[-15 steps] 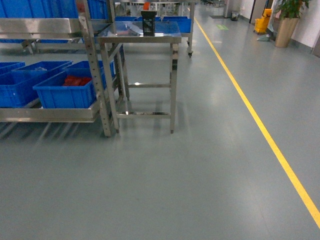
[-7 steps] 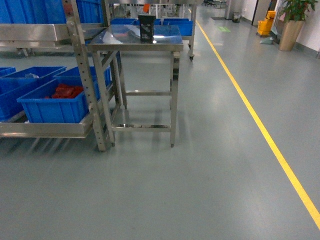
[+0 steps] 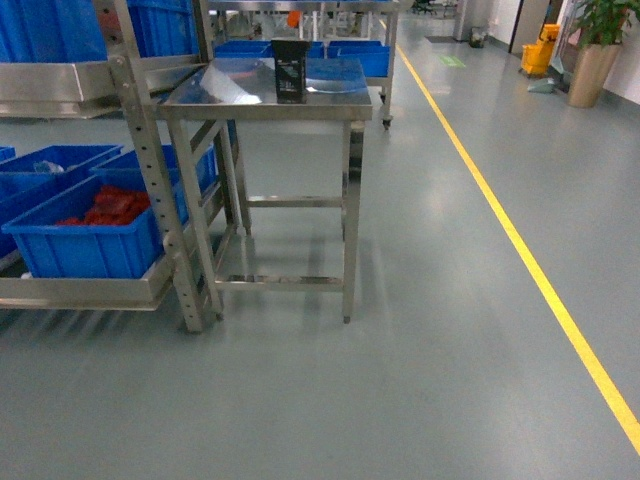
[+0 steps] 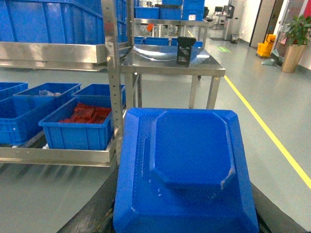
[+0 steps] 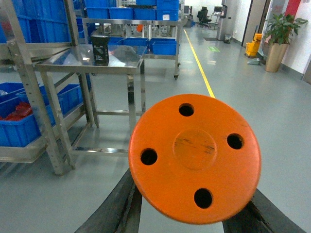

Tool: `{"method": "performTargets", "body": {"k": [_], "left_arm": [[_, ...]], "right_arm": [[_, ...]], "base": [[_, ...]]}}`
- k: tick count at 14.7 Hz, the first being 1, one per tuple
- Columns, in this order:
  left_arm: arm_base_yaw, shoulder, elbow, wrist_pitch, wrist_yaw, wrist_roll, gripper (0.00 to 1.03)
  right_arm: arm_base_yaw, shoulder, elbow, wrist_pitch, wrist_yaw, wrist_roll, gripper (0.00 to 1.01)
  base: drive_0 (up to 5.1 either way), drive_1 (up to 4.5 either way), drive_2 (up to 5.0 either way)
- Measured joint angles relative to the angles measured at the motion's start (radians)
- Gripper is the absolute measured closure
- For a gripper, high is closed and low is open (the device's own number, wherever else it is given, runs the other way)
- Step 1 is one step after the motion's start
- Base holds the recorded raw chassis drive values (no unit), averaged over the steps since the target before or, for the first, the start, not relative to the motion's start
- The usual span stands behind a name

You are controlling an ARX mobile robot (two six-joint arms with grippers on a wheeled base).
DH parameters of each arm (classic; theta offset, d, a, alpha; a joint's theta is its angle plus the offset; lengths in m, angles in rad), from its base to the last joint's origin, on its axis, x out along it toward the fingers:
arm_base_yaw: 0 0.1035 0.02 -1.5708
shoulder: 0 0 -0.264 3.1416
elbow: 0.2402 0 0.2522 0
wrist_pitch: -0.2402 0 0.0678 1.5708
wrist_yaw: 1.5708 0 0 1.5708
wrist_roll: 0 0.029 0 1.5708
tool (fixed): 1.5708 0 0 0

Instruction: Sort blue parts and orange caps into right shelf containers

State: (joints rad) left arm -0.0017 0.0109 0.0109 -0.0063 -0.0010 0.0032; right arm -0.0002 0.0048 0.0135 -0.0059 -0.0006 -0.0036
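The left wrist view is filled by a blue part [image 4: 189,145], a flat moulded piece with a raised octagonal centre. My left gripper [image 4: 184,216] is shut on it, its dark fingers [image 4: 97,213] showing at both lower corners. In the right wrist view a round orange cap [image 5: 194,155] with four holes sits between the dark fingers [image 5: 116,208] of my right gripper [image 5: 189,213], which is shut on it. Blue shelf containers [image 3: 90,235] stand on the low steel shelf at the left, and the nearest one [image 4: 80,128] holds red pieces. Neither gripper shows in the head view.
A steel table [image 3: 265,90] stands ahead beside the shelf upright [image 3: 150,180], with a black box [image 3: 289,68] on it. A yellow floor line [image 3: 520,250] runs along the right. A potted plant [image 3: 595,50] and a yellow mop bucket [image 3: 545,50] are far back right.
The table and shelf have come nearer and lower in the head view. The blue containers have slid toward the left edge.
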Motion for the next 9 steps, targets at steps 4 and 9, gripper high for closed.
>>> {"method": "performTargets", "body": {"k": [4,9], "left_arm": [[0.000,0.000,0.000,0.003,0.002,0.000,0.60],[0.000,0.000,0.000,0.004,0.002,0.000,0.60]], "right_arm": [[0.000,0.000,0.000,0.001,0.000,0.000,0.61],[0.000,0.000,0.000,0.002,0.000,0.000,0.61]], "base": [[0.0,4.34,-4.3],[0.0,4.34,-4.3]]}}
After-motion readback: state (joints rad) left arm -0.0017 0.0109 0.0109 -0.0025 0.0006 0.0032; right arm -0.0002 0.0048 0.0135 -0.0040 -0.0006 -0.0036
